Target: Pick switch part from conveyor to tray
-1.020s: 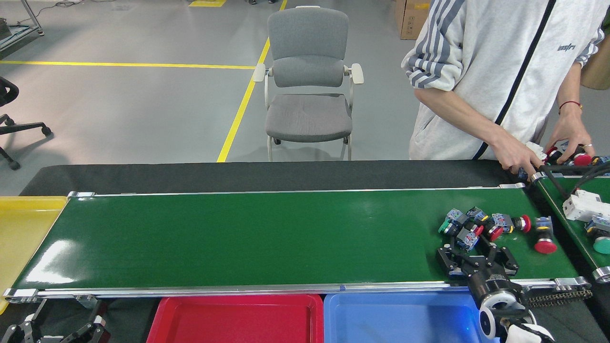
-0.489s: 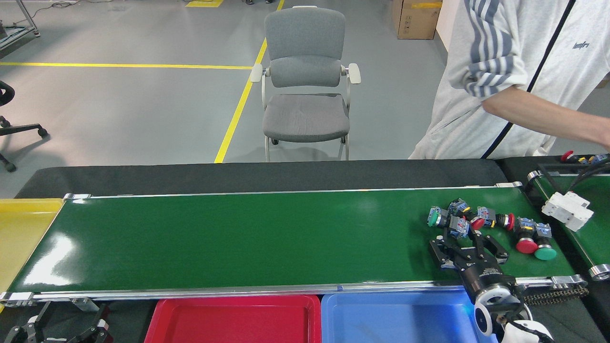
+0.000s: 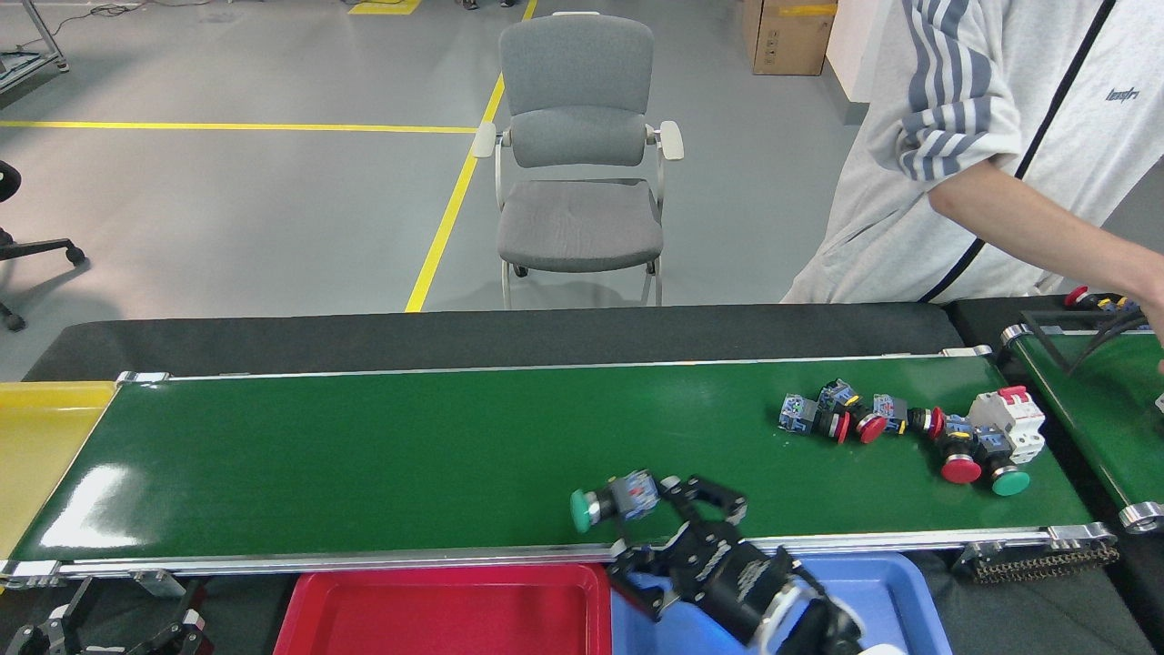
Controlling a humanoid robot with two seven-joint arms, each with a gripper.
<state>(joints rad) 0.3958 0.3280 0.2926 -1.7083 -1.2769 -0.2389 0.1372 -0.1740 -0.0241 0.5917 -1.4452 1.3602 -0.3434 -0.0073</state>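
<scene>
Nearest edge: left claw (image 3: 109, 628) barely showing at bottom left corner, dark fingers only; cannot tell whether spread or pressed together. Red tray (image 3: 436, 609) and blue tray (image 3: 873, 591) sitting side by side just below the near rail. Right claw (image 3: 677, 509) reaching in over the blue tray's left end, crossing the near rail, fingers open at a green-capped switch (image 3: 607, 502). Switch lying sideways at the claw's left tip, green cap pointing left, grey-blue body free beyond the open fingertips, just at the near edge of the conveyor (image 3: 409, 455); cannot tell whether touching the belt. Yellow tray (image 3: 36, 446) lying beyond the belt's left end. Further right on the belt, well apart from the claw: cluster of switches (image 3: 873, 420) with red caps, one green cap, white breaker (image 3: 1009, 420) touching the cluster's right end. Second belt (image 3: 1100, 409) angling off at right. Behind: person (image 3: 1000, 146) in a white striped jacket leaning toward the second belt, grey chair (image 3: 579, 146) standing on the floor.
</scene>
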